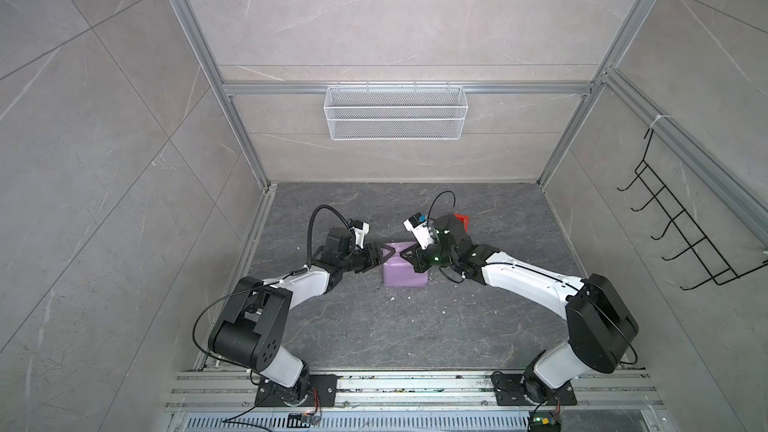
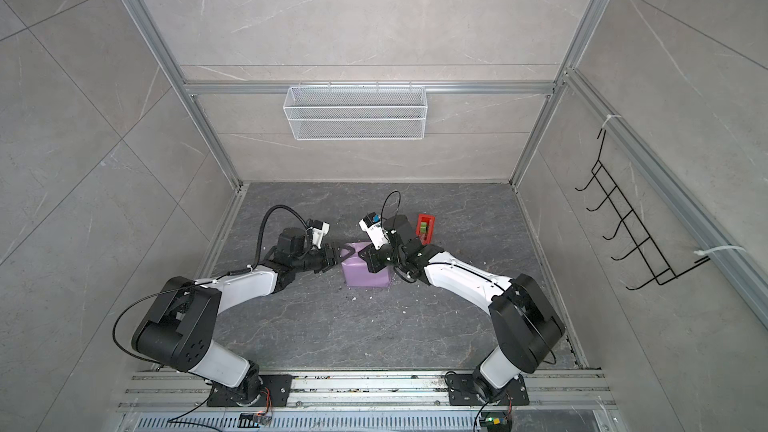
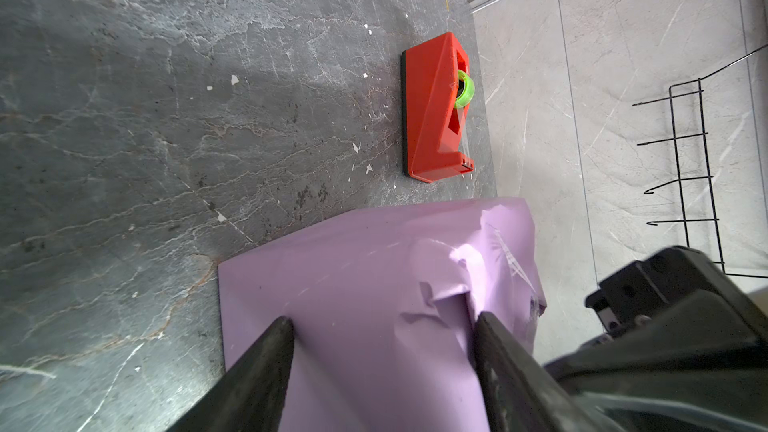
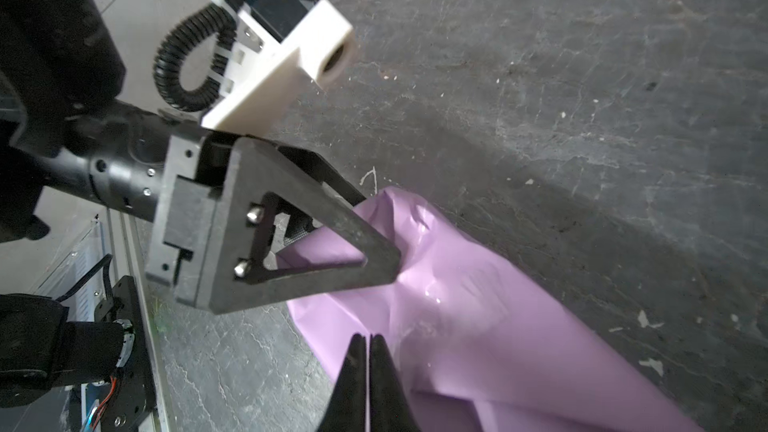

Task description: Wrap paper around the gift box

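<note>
The paper (image 1: pixel 403 275) (image 2: pixel 366 275), lilac side out, is folded round a squarish block in the middle of the dark floor. The gift box itself is hidden under it. My left gripper (image 1: pixel 380 259) (image 3: pixel 384 317) is open, its two fingers straddling the block's creased left end, where a small torn flap shows. My right gripper (image 1: pixel 409 253) (image 4: pixel 368 336) is over the block's top right side. Its fingers are nearly closed, with the lilac paper showing through the thin gap between them.
A red tape dispenser (image 1: pixel 461 220) (image 2: pixel 426 228) (image 3: pixel 436 110) with a green roll stands just behind the right arm. A white wire basket (image 1: pixel 395 112) hangs on the back wall, and a black hook rack (image 1: pixel 681 234) on the right wall. Small white scraps litter the floor.
</note>
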You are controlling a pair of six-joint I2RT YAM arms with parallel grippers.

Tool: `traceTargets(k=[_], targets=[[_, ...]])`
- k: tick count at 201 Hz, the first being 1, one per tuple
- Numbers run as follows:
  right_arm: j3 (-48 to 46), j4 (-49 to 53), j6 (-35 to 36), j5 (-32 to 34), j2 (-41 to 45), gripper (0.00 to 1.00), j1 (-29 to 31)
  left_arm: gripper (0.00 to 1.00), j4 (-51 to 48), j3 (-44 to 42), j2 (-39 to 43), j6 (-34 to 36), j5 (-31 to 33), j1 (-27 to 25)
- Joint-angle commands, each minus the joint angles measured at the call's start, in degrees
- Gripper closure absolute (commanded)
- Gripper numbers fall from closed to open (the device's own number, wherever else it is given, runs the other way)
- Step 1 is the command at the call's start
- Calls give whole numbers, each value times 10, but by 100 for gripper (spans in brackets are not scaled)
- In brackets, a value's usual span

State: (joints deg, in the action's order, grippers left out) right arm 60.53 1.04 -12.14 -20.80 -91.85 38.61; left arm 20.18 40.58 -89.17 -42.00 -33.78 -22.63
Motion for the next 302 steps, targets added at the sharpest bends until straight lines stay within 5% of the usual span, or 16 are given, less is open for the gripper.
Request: traceTargets(k=[1,105,137,220,276,302], targets=[[32,35,-6,15,-17,94,-2,30,-83,-24,-13,18,14,-5],[90,99,-11,39,-42,98,-39,30,-82,-26,-13,18,13,-6],[45,60,-21,-9,6,98,-25,30,-83,-25,-12,19,13,-6],[-10,49,-39,-10,9,100,7,30,-83,-23,-11,18,14,-6],[-68,19,-44,-65,86,99,8,26,-77,-16,2,18,14,-14],[-107,30,-28,-36,155,96,5,22,-67,2,29,18,16,-19]])
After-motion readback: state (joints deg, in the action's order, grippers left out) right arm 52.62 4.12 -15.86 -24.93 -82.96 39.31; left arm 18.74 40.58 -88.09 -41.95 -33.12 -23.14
